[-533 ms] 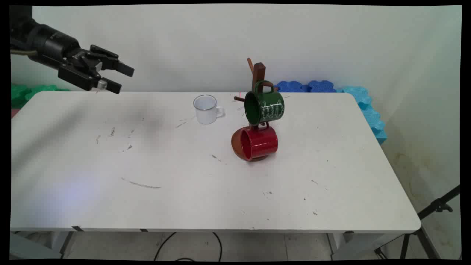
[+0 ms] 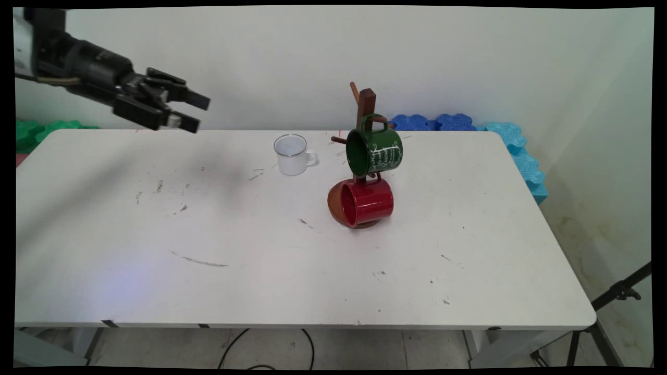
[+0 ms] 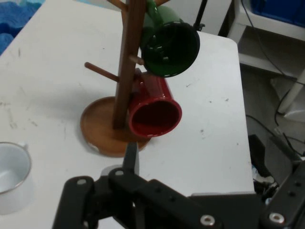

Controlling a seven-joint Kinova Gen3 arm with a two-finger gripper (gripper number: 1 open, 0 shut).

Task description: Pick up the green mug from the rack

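The white table (image 2: 292,271) was scuffed with grey marks and stood before a plain pale wall. Blue foam mats (image 2: 469,125) lay behind its far right corner, green foam mats (image 2: 36,130) behind its far left, and a black tripod (image 2: 615,297) stood at the lower right. The pincer (image 2: 195,113) hung in the air above the table's far left corner, its two fingers apart and holding nothing. Nearest it, well apart, a small white enamel mug (image 2: 292,154) stood upright. Just beyond that stood a wooden mug tree (image 2: 366,104) on a round base, with a dark green mug (image 2: 375,151) hung high and a red mug (image 2: 365,202) hung low, both mouths tilted sideways.
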